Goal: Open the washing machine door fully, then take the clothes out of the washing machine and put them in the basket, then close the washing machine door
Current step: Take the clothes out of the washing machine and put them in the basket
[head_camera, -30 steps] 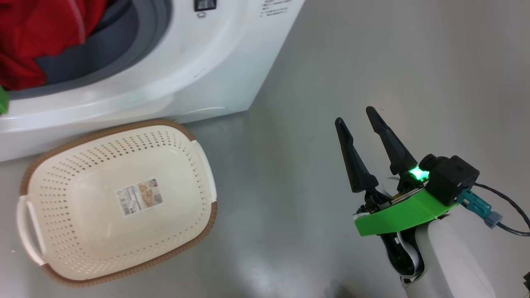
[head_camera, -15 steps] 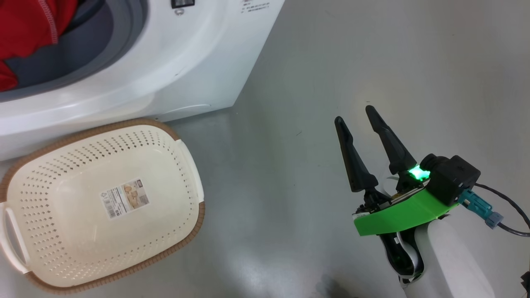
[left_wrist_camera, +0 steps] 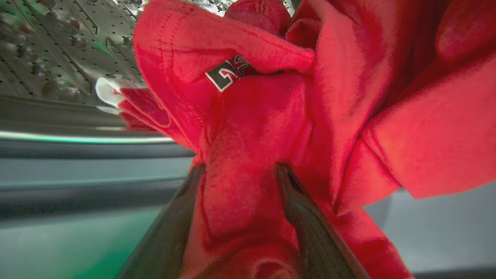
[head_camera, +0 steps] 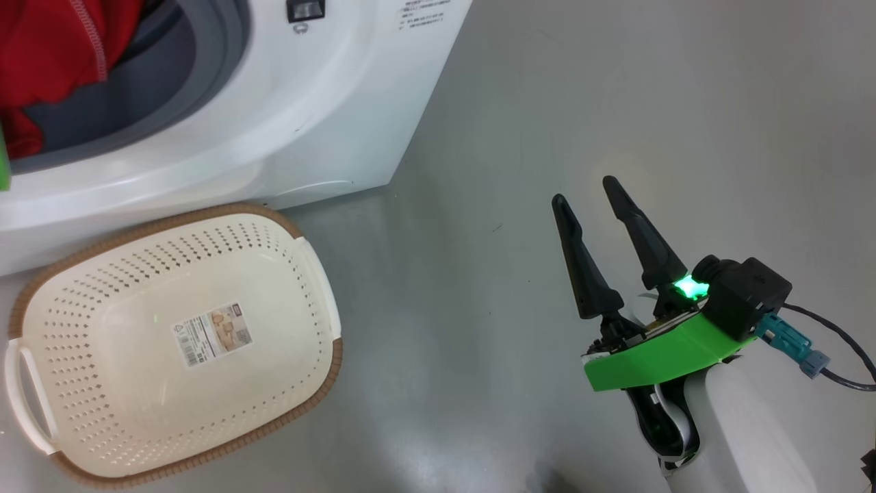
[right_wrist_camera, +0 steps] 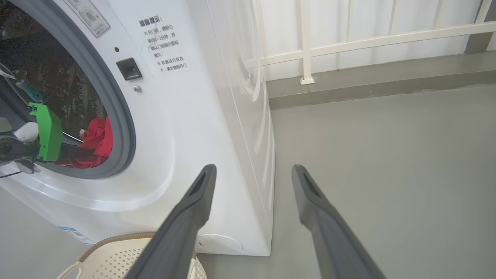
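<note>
Left gripper (left_wrist_camera: 240,167): starting to close on bright red fabric clothes (head_camera: 48,48), 10 o'clock, still at steel drum (left_wrist_camera: 58,35) mouth | right gripper (head_camera: 584,191): spread, unmoved | cream perforated basket (head_camera: 334,356): empty.

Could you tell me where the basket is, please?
Head view, lower left: the basket sits on the floor, just before the washing machine.

clothes (left_wrist_camera: 263,128): soft red cloth | washing machine (head_camera: 328,116): glossy white | basket (head_camera: 301,239): perforated matt plastic

Red clothes (left_wrist_camera: 271,116) bunch at the washer (head_camera: 328,103) mouth, between my left pincer's open fingers; the cream basket (head_camera: 102,383) stands upright just nearer
</note>
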Controlling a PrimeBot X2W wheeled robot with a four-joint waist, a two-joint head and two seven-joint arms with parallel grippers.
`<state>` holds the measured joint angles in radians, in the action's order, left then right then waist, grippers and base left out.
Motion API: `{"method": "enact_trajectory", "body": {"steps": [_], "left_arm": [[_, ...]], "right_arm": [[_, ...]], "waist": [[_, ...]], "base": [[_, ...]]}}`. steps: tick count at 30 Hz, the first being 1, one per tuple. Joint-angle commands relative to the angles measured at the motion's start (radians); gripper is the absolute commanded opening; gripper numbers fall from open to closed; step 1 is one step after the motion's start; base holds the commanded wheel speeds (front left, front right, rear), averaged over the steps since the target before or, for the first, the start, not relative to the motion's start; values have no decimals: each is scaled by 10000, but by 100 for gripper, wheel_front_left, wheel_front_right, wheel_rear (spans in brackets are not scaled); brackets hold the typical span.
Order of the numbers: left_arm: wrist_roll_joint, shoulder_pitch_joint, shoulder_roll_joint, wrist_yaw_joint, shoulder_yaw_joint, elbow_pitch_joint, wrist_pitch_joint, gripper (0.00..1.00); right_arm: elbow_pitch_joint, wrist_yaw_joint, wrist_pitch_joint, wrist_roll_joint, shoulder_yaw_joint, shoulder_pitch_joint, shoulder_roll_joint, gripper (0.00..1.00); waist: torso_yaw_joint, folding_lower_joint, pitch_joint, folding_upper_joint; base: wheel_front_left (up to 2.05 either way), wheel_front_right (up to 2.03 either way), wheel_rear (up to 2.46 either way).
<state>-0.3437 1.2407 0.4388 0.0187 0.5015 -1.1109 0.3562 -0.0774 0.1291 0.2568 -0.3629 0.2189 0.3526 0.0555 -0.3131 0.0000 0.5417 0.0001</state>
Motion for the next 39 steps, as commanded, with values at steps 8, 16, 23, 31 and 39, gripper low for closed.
{"method": "enact_trajectory", "body": {"steps": [8,16,23,31,39], "left_arm": [[61,-296,357,-193,175,-346,585,0],[-44,-276,276,-226,217,-155,107,0],[-309,-427,0,-419,168,1,-421,0],[-599,-676,-319,-657,121,267,-1202,0],[-1061,-1062,-755,-794,-93,443,-2119,0]], "right_arm": [[169,16,49,-150,279,-95,-53,100],[121,16,49,-169,244,-104,-53,100],[-3,16,49,-140,212,-131,-53,100],[-226,16,49,-54,212,-146,-53,100],[-510,16,49,81,184,-164,-53,100]], "waist": [[-74,0,-123,-1],[-22,0,-261,-1],[144,0,-583,-1],[483,0,-1081,-1],[895,0,-1661,-1]], "base": [[0,0,0],[0,0,0],[0,0,0],[0,0,0],[0,0,0]]}}
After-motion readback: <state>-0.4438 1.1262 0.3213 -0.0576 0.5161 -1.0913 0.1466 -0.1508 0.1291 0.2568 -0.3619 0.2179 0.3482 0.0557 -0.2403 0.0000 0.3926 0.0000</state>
